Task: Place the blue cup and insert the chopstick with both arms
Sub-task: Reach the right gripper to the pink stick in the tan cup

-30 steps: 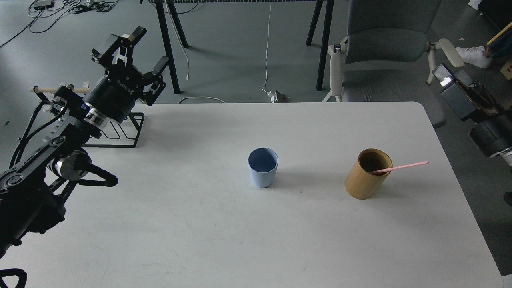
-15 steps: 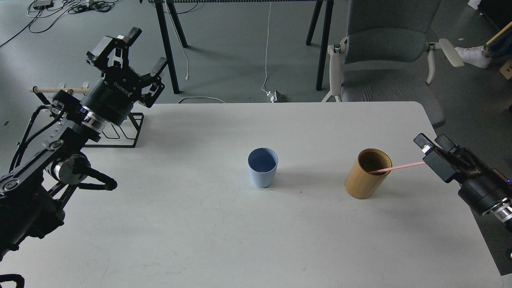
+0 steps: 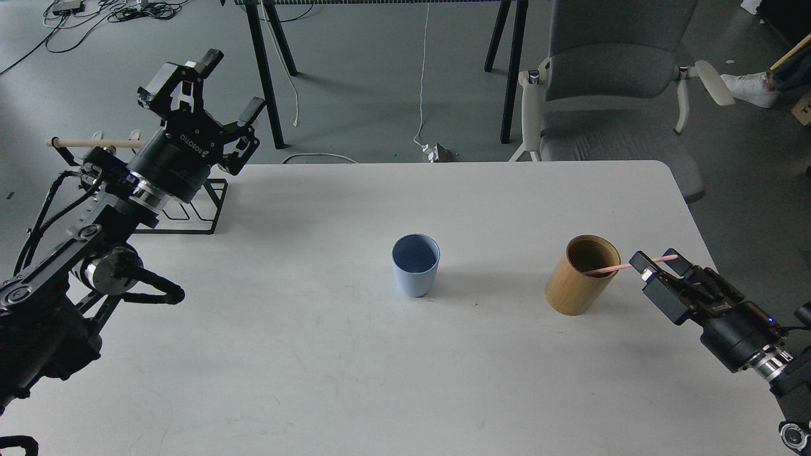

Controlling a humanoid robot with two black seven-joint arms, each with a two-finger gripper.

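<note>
While the chopstick leans in the bamboo cylinder, the right pincer sits wide around its tip; the blue cup is empty

"ROBOTIQ" on left gripper

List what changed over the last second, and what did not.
The right hand came in from the upper right, down and leftward, and now sits at the chopstick where it juts from the bamboo cylinder; whether it grips is unclear. The left hand shifted slightly, open. The blue cup, cylinder and chopstick stayed put.
</note>
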